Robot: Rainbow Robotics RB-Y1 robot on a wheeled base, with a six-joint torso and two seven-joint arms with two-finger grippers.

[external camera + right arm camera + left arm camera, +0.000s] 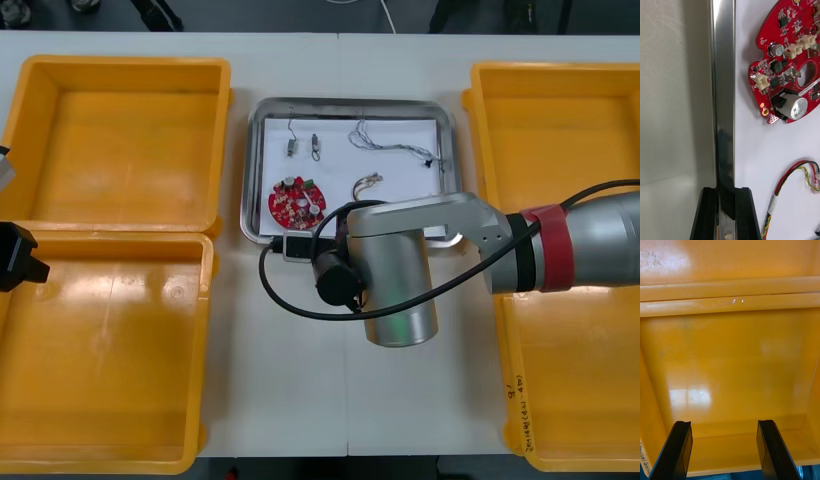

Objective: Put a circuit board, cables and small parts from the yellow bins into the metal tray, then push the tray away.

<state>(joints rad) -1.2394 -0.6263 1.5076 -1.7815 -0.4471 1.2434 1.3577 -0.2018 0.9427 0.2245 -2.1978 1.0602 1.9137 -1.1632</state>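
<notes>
Where the light table spreads under both arms, four yellow bins take up its sides, two on the left and two on the right. The right arm reaches across from the right bins to the near edge of the metal tray, which sits between the two far bins and is white inside.

In the right wrist view, the right gripper straddles the shiny rim of the tray. One black finger is on the table side and one on the white inside, and the jaws are closed on that rim. The left gripper hangs over the near left bin at the table's left edge, well apart from the tray, with its fingers spread wide and nothing between them.

Inside the tray, the round red circuit board lies flat near the front left corner, close to the gripped rim. Beside it, toward the middle, lies a short red and yellow cable, curled and apart from the board. A thin dark cable trails across the far right part of the tray. Two small metal parts lie side by side in the far left part, just beyond the board
</notes>
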